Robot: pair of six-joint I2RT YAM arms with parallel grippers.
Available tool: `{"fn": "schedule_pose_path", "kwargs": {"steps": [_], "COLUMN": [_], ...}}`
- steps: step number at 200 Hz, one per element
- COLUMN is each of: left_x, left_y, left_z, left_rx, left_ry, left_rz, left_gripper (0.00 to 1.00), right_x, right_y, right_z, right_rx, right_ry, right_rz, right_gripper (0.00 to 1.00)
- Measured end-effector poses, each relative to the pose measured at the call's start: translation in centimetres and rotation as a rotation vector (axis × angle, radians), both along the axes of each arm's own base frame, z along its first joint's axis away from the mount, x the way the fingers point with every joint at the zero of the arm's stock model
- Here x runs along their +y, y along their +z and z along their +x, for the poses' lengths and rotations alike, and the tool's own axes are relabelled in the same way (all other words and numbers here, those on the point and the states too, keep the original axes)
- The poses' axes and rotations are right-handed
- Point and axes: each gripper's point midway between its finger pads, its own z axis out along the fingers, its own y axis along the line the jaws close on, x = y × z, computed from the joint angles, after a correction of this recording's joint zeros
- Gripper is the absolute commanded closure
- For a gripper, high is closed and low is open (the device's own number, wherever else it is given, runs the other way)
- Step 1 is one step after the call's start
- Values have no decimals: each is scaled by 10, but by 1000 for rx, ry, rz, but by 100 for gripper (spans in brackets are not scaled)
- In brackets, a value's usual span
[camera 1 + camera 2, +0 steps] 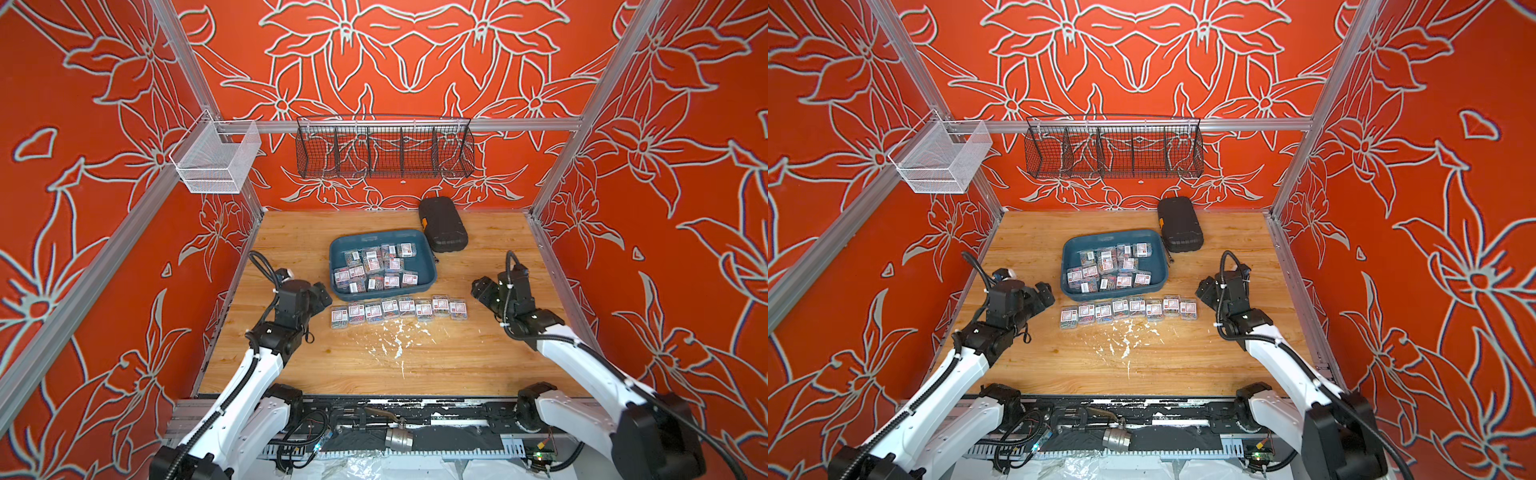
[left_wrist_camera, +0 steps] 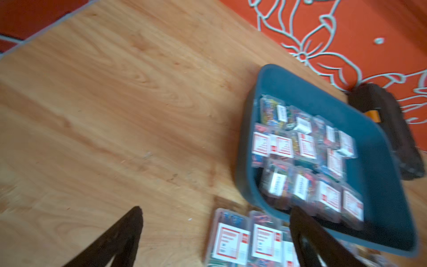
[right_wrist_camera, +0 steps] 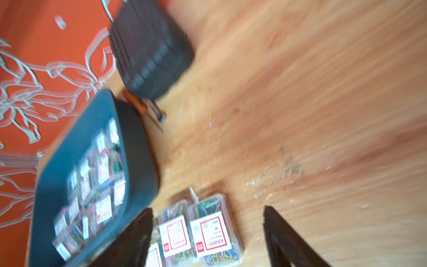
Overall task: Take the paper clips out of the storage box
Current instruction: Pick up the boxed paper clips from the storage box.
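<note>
The storage box (image 1: 374,235) (image 1: 1113,236) is a shallow teal tray at mid-table, with several small clear boxes of paper clips (image 1: 376,266) (image 2: 300,148) (image 3: 99,185) piled in it. A row of several more paper clips boxes (image 1: 399,309) (image 1: 1129,309) lies on the wood just in front of the tray. My left gripper (image 1: 323,293) (image 2: 216,209) hovers open off the row's left end. My right gripper (image 1: 478,289) (image 3: 208,209) is open over the row's right end. The end boxes (image 3: 212,231) lie on the table below its fingers, not gripped.
A black hard case (image 1: 442,224) (image 3: 150,53) lies behind the tray's right corner. A black wire basket (image 1: 384,151) and a white mesh basket (image 1: 216,160) hang on the rail above. White flecks (image 1: 395,336) dot the wood in front of the row.
</note>
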Motion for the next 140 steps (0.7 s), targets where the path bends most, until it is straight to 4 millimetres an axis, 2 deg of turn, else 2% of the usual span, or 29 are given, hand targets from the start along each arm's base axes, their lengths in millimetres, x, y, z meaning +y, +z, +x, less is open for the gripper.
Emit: {"fn": "schedule_pose_path", "kwargs": {"steps": [20, 47, 69, 94, 140], "left_x": [-26, -73, -109, -130, -163], "left_y": [26, 36, 29, 14, -16], "left_z": [23, 50, 66, 84, 122], "left_rx": [-14, 34, 103, 183, 335], "left_ry": [-96, -222, -296, -320, -349], "left_rz": [-30, -2, 37, 73, 126], "left_gripper": [7, 10, 11, 13, 21], "right_x": [-20, -44, -58, -64, -61], "right_y": [11, 5, -11, -28, -28], "right_z": [-5, -8, -9, -8, 8], "right_rx": [-33, 8, 80, 164, 217], "right_ry": [-47, -110, -151, -157, -149], "right_rz": [-119, -274, -373, -434, -468], "right_gripper": [12, 11, 12, 14, 19]}}
